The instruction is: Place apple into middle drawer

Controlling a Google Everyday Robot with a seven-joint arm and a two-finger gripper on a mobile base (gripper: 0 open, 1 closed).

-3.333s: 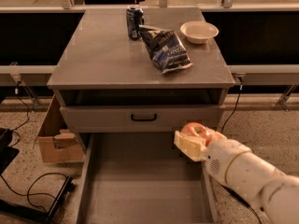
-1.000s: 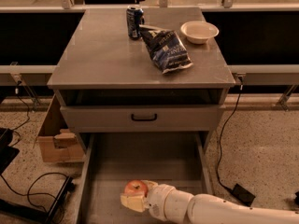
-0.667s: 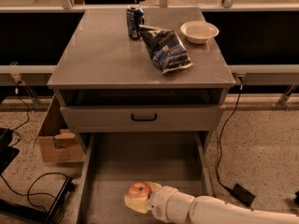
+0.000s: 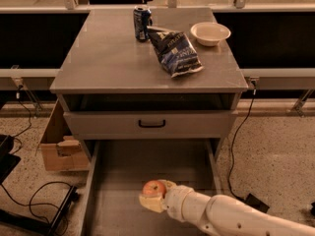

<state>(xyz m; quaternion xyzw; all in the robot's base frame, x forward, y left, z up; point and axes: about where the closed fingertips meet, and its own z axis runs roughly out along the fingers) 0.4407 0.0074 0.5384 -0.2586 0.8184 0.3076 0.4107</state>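
Note:
The apple (image 4: 153, 188) is small, round and red-orange. It sits between the pale fingers of my gripper (image 4: 153, 195), low over the floor of the middle drawer (image 4: 123, 181), a wide grey metal drawer pulled out below the cabinet. My white arm (image 4: 231, 216) reaches in from the lower right. The gripper is shut on the apple; whether the apple touches the drawer floor I cannot tell.
A grey drawer front with a black handle (image 4: 151, 124) is above the open drawer. On the cabinet top stand a soda can (image 4: 141, 22), a blue chip bag (image 4: 174, 50) and a white bowl (image 4: 210, 33). A cardboard box (image 4: 59, 149) and cables (image 4: 29, 200) lie on the floor at left.
My gripper carried the apple from the drawer's right side down and left into the drawer, then shifted slightly right and up over the last second.

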